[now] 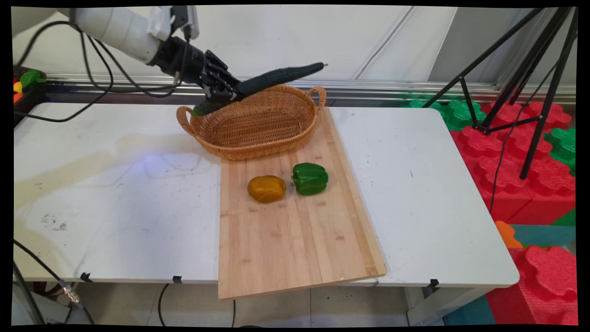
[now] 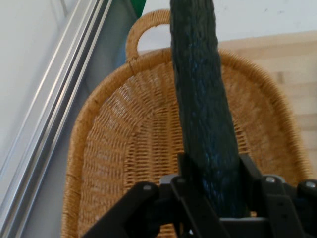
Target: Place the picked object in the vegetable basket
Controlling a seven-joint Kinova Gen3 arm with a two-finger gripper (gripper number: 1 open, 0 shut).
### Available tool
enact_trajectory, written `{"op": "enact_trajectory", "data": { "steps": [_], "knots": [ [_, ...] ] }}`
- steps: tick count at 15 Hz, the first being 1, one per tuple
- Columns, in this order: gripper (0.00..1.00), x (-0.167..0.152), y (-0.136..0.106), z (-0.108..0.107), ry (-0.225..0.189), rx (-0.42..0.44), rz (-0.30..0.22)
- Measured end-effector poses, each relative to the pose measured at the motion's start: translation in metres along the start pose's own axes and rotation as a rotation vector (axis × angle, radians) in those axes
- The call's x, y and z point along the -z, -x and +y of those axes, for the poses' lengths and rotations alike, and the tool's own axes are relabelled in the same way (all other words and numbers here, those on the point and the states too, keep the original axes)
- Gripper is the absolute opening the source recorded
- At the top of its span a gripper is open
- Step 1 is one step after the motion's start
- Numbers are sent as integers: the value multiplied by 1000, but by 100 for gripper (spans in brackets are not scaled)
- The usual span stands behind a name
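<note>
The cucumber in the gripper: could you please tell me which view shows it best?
The main view: the whole cucumber shows there, tilted above the basket, clamped in the gripper. The hand view shows only part of its length, its far end cut off.

You see a dark green, bumpy-skinned cucumber (image 1: 276,79) above a tan woven basket (image 1: 249,133). On the pale striped wooden board (image 1: 295,240) sit an orange-yellow pepper (image 1: 266,188) and a glossy green pepper (image 1: 309,178).
</note>
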Motion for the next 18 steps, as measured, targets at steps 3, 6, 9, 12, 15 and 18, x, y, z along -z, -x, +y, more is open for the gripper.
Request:
{"op": "enact_trajectory", "data": {
  "steps": [3, 6, 9, 12, 15, 18],
  "knots": [
    [0, -24, 7, -11, 0, -5, -20],
    [0, -53, 13, -18, 8, -6, -41],
    [0, -76, 21, -21, 22, 0, -67],
    [0, -88, 29, -21, 33, 5, -86],
    [100, -96, 34, -22, 40, 8, -93],
    [100, -97, 33, -25, 41, 20, -82]
  ]
}}
